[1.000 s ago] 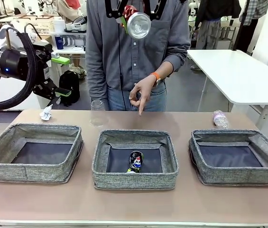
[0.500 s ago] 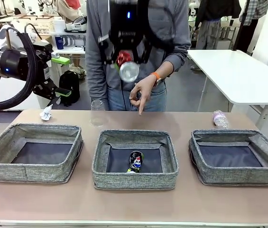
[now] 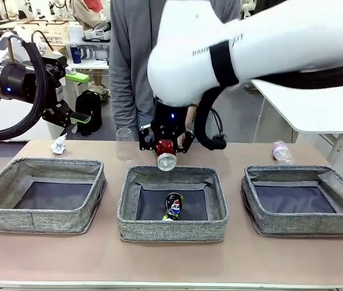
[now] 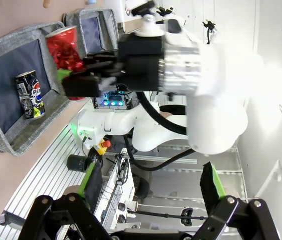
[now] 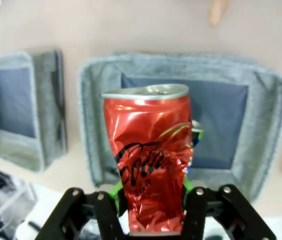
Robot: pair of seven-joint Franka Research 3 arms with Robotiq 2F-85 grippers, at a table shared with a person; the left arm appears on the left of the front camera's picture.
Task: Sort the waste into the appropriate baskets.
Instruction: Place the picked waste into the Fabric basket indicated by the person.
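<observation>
From where I stand, the right gripper hangs over the far rim of the middle grey woven-fabric basket, its jaws pinching a dented red drink can by the lower end. The can's silver top tips toward me and sits just above that rim, clear of the fabric. A black can lies inside the same basket on the dark bottom, near its front wall. To the left of the middle basket sits an identical grey bin, and to the right another one – both show bare bottoms. Behind the middle basket and a little to the left, a clear plastic cup stands upside down on the tan table. A crumpled white paper wad lies farther left, and a small clear bottle lies on its side far off to the right. The left gripper hovers well up and to the left of the middle basket – fingers spread wide, nothing between them. A person in a grey shirt stands beyond the table.
</observation>
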